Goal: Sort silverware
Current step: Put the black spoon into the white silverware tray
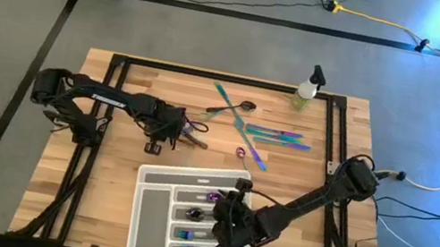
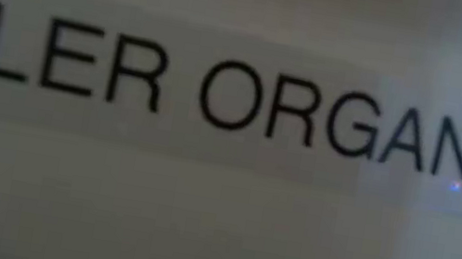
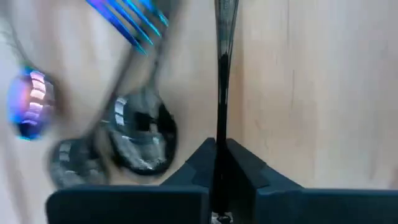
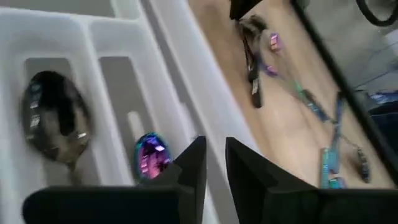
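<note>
We log the left gripper (image 1: 175, 130) over bare wood left of table centre, fingers (image 3: 245, 168) clenched on a slim dark metal handle (image 3: 222, 81) that runs straight out between them. Just beside it in the left wrist view lie two dark round spoon bowls (image 3: 140, 134), an iridescent blue fork head (image 3: 127, 18) and a purple-blue iridescent spoon bowl (image 3: 31, 102).

The right gripper (image 1: 230, 221) hangs over the translucent white compartment tray (image 1: 158, 176) near the table's front edge. Its fingers (image 4: 194, 163) stand a little apart, nothing between them. Below them a dark spoon (image 4: 55, 124) lies in one slot and a small purple iridescent spoon (image 4: 151, 154) in the next, with a raised divider between.

Loose iridescent silverware (image 1: 277, 136) lies scattered on the far centre of the wooden table (image 1: 102, 175), well apart from the tray; a small spray bottle (image 1: 308, 86) stands at the far edge. We note open wood between tray and scatter, and along the left front. The low view is filled by blurred printed lettering (image 2: 237, 93).
</note>
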### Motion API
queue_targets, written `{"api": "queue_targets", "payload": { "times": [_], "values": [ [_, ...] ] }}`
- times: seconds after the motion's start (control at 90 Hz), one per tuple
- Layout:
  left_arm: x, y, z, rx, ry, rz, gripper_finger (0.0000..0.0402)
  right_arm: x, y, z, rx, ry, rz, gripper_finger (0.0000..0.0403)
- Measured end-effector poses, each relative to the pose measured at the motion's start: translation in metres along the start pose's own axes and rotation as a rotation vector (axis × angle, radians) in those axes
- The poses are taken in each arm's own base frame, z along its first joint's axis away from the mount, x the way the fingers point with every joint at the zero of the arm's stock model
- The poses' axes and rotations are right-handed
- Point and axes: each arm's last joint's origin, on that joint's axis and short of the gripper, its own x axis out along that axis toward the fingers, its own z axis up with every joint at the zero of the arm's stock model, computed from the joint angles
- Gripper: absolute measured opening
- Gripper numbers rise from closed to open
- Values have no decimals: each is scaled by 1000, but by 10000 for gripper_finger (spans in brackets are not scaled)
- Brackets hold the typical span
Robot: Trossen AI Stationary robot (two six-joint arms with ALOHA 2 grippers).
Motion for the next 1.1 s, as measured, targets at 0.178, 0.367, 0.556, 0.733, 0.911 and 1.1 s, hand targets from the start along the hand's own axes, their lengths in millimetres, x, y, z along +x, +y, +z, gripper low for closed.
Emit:
{"api": "queue_targets", "payload": {
  "times": [0.178, 0.367, 0.556, 0.733, 0.911, 1.1],
  "values": [
    [-18, 4, 8, -52, -48, 11, 9, 1, -7, 5, -35, -122, -214, 44],
    [-30, 1, 18, -108, -86, -17, 9, 7, -12, 12, -220, -132, -291, 44],
    [-37, -3, 25, -153, -134, -117, 10, 7, -6, 28, -388, -187, -291, 44],
    [-42, -6, 34, -205, -234, -315, 10, -4, 3, 41, -450, -272, -279, 44],
    [-48, -9, 47, -231, -380, -517, 10, -19, 14, 41, -584, -313, -266, 44],
    [-58, -14, 63, -241, -522, -670, 6, -44, 32, 38, -884, -392, -236, 44]
  ]
}}
